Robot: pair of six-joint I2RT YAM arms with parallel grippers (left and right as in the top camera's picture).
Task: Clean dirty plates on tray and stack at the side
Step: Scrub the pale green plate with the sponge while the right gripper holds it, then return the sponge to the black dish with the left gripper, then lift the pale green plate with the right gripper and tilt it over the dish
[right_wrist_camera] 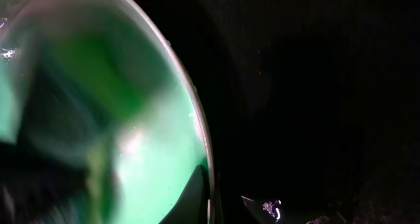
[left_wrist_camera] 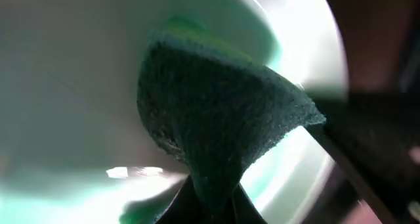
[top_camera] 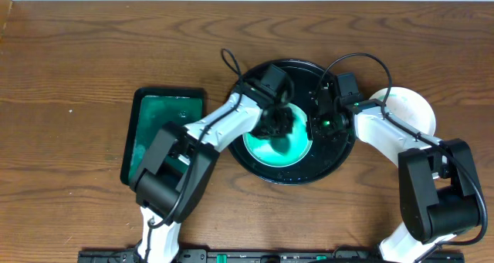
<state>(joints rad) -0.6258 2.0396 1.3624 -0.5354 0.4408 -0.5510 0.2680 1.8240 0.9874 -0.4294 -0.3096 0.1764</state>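
1. Carrying the pad away from the plate looks to be the step in hand: the left claw (top_camera: 274, 123) is clamped on a dark green scouring pad (left_wrist_camera: 216, 112), and the left wrist view shows the pad held clear above the pale inside of the dirty plate (top_camera: 270, 151).
2. That dirty plate lies on the tray (top_camera: 340, 151), slightly left of and nearer than the tray's middle, its surface awash with teal-green.
3. From the left claw, most of the green plate surface spreads toward the robot's side of the desk (top_camera: 77, 62). I judge that the pad should next go left to the rectangular tray. Being round, the plate has no long axis to line up with.
4. The right claw (top_camera: 323, 124) has its jaws together at the plate's right edge. The right wrist view shows the rim right at its tips, but I cannot tell whether the rim is pinched between them.
5. A white plate (top_camera: 409, 109) sits on the desk just right of the tray, partly under the right arm. That arm is the nearer one for stacking.
6. A rectangular tray (top_camera: 166, 128) with a green-stained inside lies well to the left.
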